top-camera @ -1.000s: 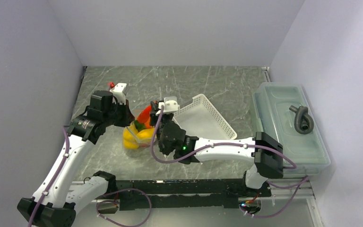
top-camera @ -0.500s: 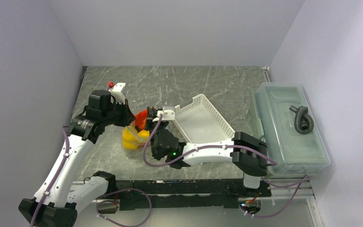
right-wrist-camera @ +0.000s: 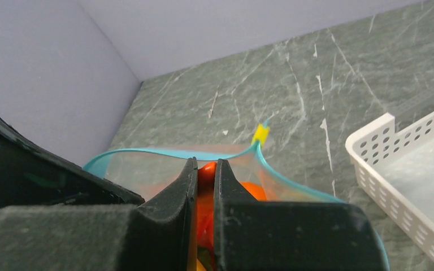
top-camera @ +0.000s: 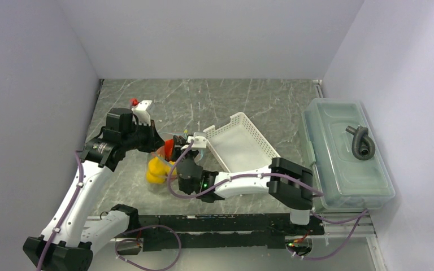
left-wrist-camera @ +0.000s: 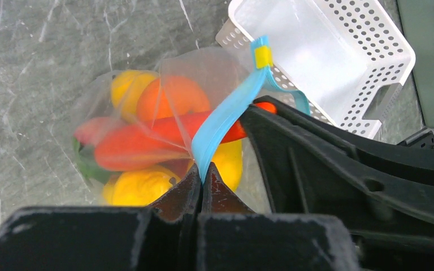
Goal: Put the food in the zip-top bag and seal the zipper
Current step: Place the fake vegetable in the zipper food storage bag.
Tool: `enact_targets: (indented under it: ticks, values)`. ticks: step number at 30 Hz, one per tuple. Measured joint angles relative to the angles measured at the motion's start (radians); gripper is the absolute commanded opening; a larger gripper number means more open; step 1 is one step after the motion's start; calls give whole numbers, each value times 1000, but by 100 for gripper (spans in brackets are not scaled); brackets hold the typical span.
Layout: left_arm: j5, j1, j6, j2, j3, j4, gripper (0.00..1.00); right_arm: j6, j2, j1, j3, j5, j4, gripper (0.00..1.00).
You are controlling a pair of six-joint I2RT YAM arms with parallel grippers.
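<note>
The clear zip-top bag (left-wrist-camera: 203, 65) hangs over the table with an orange (left-wrist-camera: 172, 99), a red pepper (left-wrist-camera: 90, 130), yellow pieces (left-wrist-camera: 138, 189) and a little green inside. My left gripper (left-wrist-camera: 202, 172) is shut on the teal-blue zipper (left-wrist-camera: 226, 113) at one side of the mouth, which gapes open (right-wrist-camera: 164, 153). My right gripper (right-wrist-camera: 205, 166) is shut on the orange-red carrot (right-wrist-camera: 205, 189) and stands inside the bag's mouth. In the top view the bag (top-camera: 158, 169) hangs between the left gripper (top-camera: 157, 143) and the right gripper (top-camera: 178, 147).
A white perforated basket (top-camera: 243, 144), tilted, sits just right of the bag, and also shows in the left wrist view (left-wrist-camera: 328, 51). A large translucent lidded bin (top-camera: 344, 152) with a grey coiled object (top-camera: 361, 142) on its lid stands at the right. Walls close in left, back and right.
My right arm has swung left and carried the carrot down into the bag's mouth. The bag has shifted a little left and lower. The left gripper keeps its hold.
</note>
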Motion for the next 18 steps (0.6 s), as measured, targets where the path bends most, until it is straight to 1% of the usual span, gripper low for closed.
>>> enact_targets:
  ticks: [7, 13, 18]
  values:
    - [25, 9, -1, 2, -17, 0, 0, 149, 39, -2, 24, -32, -105, 0]
    - [29, 13, -1, 4, -23, -4, 0, 238, 63, -5, 57, -117, -167, 0]
    - [29, 15, 0, 4, -27, -16, 0, 279, 65, -6, 49, -174, -179, 0]
